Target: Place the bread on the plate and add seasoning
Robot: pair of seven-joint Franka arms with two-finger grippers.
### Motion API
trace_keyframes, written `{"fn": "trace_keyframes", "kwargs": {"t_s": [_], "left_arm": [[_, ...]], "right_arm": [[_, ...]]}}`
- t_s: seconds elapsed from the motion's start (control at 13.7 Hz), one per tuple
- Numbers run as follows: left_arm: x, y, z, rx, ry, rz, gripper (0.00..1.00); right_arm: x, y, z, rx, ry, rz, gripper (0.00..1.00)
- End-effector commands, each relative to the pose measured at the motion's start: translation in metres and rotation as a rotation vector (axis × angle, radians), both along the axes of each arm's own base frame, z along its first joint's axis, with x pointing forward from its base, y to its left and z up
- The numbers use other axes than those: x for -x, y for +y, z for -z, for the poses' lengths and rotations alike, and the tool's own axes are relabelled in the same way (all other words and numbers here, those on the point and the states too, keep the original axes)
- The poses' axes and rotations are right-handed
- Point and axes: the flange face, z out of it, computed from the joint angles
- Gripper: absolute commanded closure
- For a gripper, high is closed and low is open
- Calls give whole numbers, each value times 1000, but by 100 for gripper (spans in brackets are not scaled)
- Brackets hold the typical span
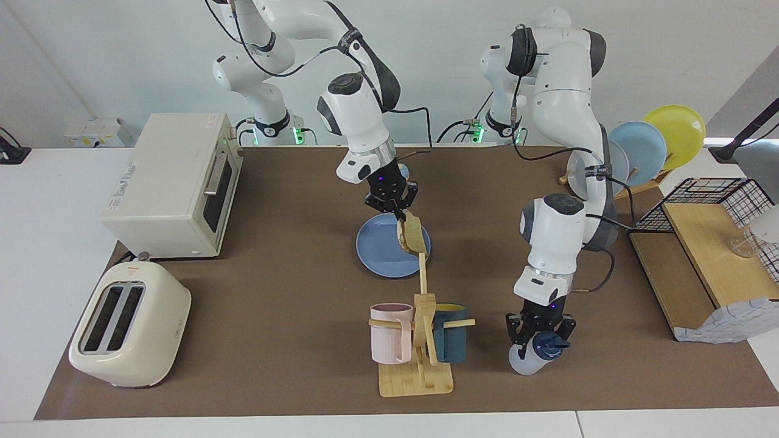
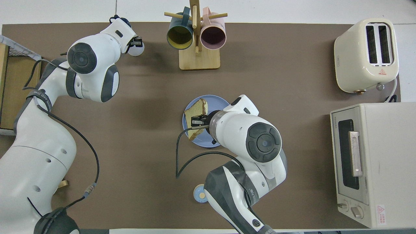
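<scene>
My right gripper (image 1: 398,212) is shut on one edge of the bread (image 1: 412,234), a tan slice that hangs tilted over the round medium-blue plate (image 1: 380,255) in the middle of the table. I cannot tell whether the bread touches the plate. In the overhead view the right gripper (image 2: 197,121) holds the bread (image 2: 196,112) over the plate (image 2: 217,100). My left gripper (image 1: 540,337) is closing on the seasoning (image 1: 528,360), a translucent white bottle with a navy cap that leans at the table's edge farthest from the robots. In the overhead view the left gripper (image 2: 137,43) covers most of the seasoning (image 2: 139,50).
A wooden mug tree (image 1: 420,340) with a pink and a dark teal mug stands beside the seasoning. A cream toaster (image 1: 125,325) and toaster oven (image 1: 176,182) sit at the right arm's end. Upright plates (image 1: 645,149) and a wire shelf (image 1: 706,243) sit at the left arm's end. A small bell (image 2: 199,193) stands near the robots.
</scene>
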Motion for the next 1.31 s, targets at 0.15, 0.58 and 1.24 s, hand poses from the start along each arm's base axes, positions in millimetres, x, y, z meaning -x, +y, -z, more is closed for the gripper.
{"fn": "trace_keyframes", "kwargs": {"t_s": [0.15, 0.58, 1.24], "left_arm": [[-3, 9, -20, 24, -11, -26, 100], [38, 28, -105, -123, 147, 139, 100], [181, 21, -178, -275, 425, 803, 100]], "right_arm": [[9, -14, 2, -14, 10, 38, 100], [-15, -41, -23, -30, -15, 85, 100], [-10, -37, -16, -49, -44, 99, 100]]}}
